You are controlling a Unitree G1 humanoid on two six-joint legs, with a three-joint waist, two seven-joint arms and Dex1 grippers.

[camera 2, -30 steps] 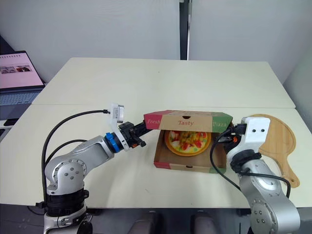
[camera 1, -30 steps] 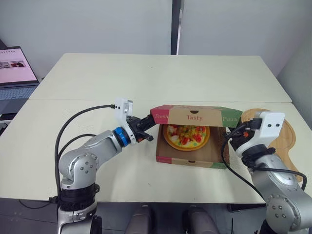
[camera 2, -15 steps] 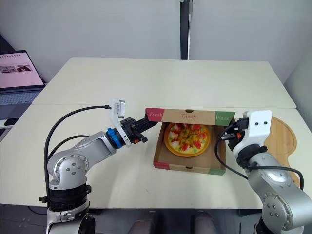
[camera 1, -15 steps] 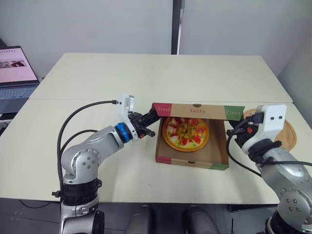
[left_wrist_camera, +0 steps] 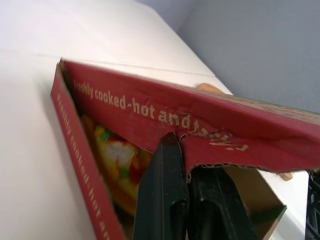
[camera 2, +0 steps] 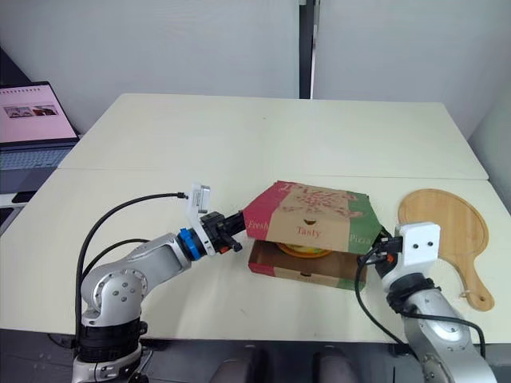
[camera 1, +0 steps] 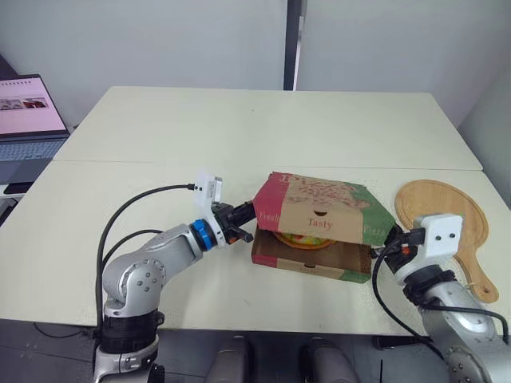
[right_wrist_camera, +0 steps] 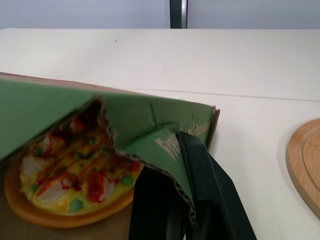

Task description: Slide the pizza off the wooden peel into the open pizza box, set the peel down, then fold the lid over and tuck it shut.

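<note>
The left gripper [left_wrist_camera: 181,146] pinched the red side flap of the lid [camera 1: 319,201] while the right gripper [right_wrist_camera: 175,150] clamped its green flap, holding the lid tilted low over the pizza box [camera 1: 307,261]. The pizza [right_wrist_camera: 65,180] sat inside the box. The wooden peel [camera 1: 444,206] lay flat on the table [camera 1: 239,128], near the box's right side.

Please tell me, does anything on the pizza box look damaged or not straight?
Yes. The lid is creased and buckled at both side flaps, where the left gripper and the right gripper pinch it. It sits tilted above the box, its front flap not tucked in, so the pizza shows in the gap.
</note>
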